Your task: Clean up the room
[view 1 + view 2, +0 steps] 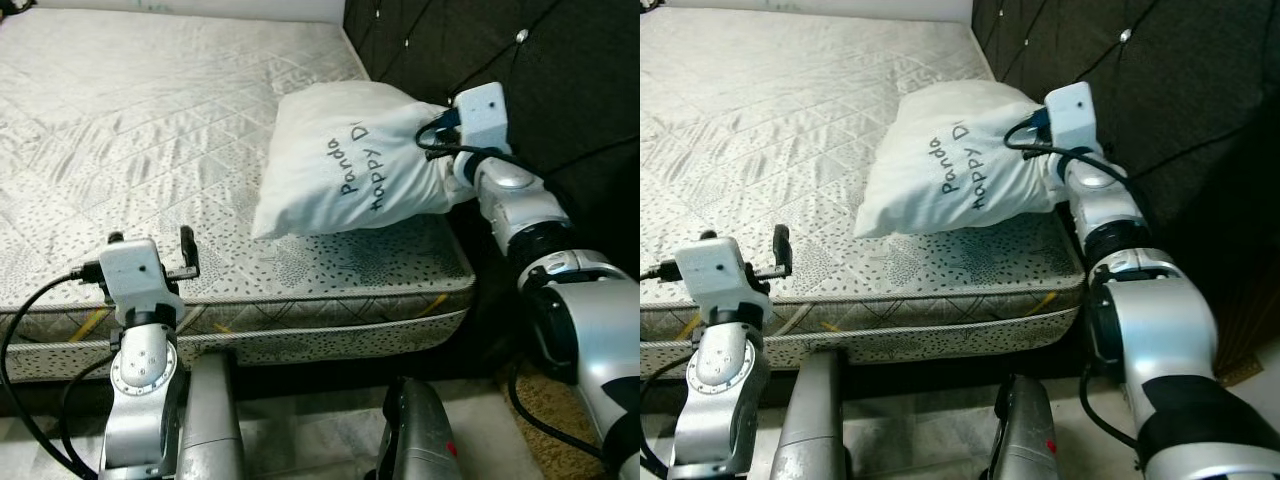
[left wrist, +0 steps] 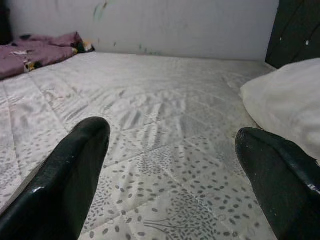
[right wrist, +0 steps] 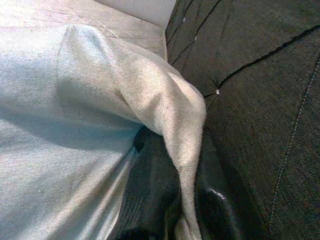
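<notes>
**Pillow gripped at its corner beside the headboard; left arm standing by**

Nearest the head camera, low and between the two arms, stands the robot's own grey body (image 1: 420, 435), with pale floor under it. Left gripper (image 1: 152, 252) is raised at the near edge of the bed (image 1: 150, 120), its jaws released and holding nothing; bare quilted mattress lies ahead of them. Right gripper (image 1: 452, 150) reaches along the dark tufted headboard (image 1: 560, 90) and is buried in the end of a white pillow (image 1: 350, 160) lettered "Panda Happy". That pillow rests on the bed's corner, tilted up toward the right jaws, its other end trailing on the mattress; judged, it is held by one corner so it can be dragged or lifted to its proper place at the headboard.

Right eye view shows the same arrangement, no added finding.

Left wrist view: both black fingers (image 2: 65, 180) stand wide apart over the mattress. Pillow lies ahead of and beside one finger, apart from it. A purple cloth (image 2: 40, 50) lies far ahead at the wall, likely pending tidying.

Right wrist view: jaws clenched on a bunched fold of pillow fabric, the headboard just beside them. Grip takes fabric only, so slippage is possible.
</notes>
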